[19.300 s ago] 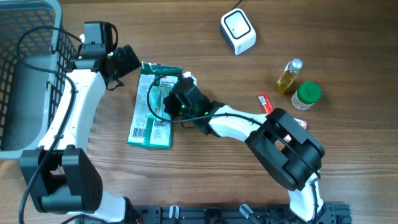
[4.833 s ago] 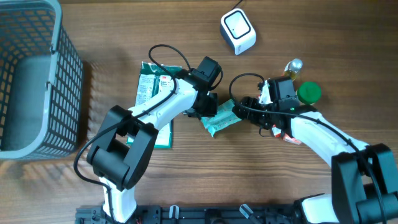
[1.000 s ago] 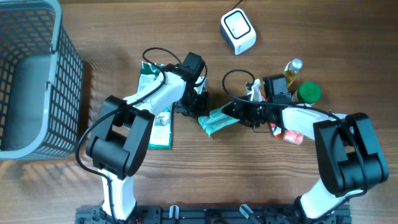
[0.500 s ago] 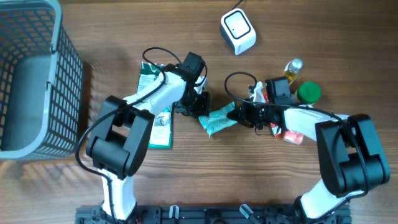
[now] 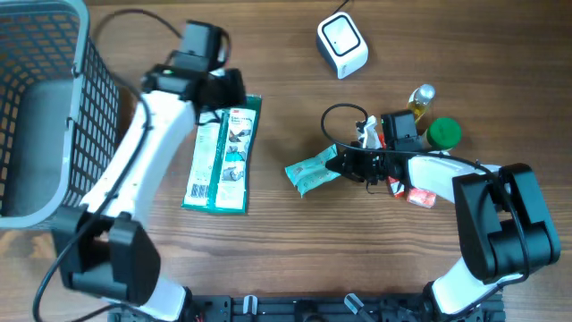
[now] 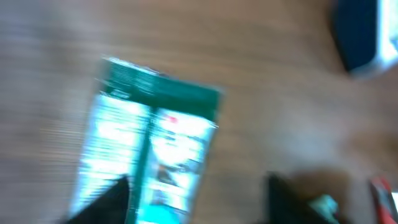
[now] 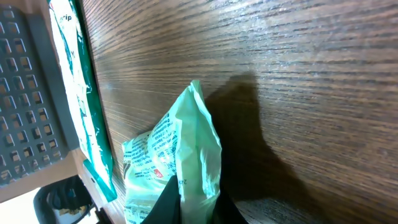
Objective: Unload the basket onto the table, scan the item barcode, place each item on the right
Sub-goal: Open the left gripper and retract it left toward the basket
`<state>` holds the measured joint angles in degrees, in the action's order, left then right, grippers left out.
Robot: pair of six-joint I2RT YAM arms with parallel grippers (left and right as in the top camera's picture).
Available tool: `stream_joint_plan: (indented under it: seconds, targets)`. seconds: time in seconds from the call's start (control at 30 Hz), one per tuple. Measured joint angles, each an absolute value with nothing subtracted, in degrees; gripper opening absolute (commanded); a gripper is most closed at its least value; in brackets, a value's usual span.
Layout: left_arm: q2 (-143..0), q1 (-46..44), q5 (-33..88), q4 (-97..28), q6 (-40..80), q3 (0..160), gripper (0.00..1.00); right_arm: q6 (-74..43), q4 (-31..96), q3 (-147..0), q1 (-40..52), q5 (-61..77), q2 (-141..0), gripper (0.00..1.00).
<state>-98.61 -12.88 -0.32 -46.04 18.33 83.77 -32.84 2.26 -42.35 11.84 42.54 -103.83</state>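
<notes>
Right hand (image 5: 342,165) tight around green packet (image 5: 309,173) edge

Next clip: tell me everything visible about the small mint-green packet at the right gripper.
The mint-green packet is a small, crinkled pouch of soft, plastic-looking film, with dark and red print too small to read. One end is pinched in the shut jaws of the right gripper. Its free end points toward the long green package and is apart from it. It casts a shadow on the wooden table; whether it touches the wood I cannot tell.
</notes>
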Motion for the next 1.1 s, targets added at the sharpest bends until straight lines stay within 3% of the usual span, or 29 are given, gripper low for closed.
stream_joint_plan:
  seconds: [0.2, 1.1]
  targets:
    - [-98.85, -6.83, -8.23, -47.18, 18.59, 83.79, 1.0, -32.82, 2.24, -42.35, 11.84, 42.52, -103.83, 0.04]
    - [-98.85, -6.68, -9.17, -47.18, 18.59, 83.79, 1.0, -32.67, 2.35, -42.35, 11.84, 42.41, -103.83, 0.04]
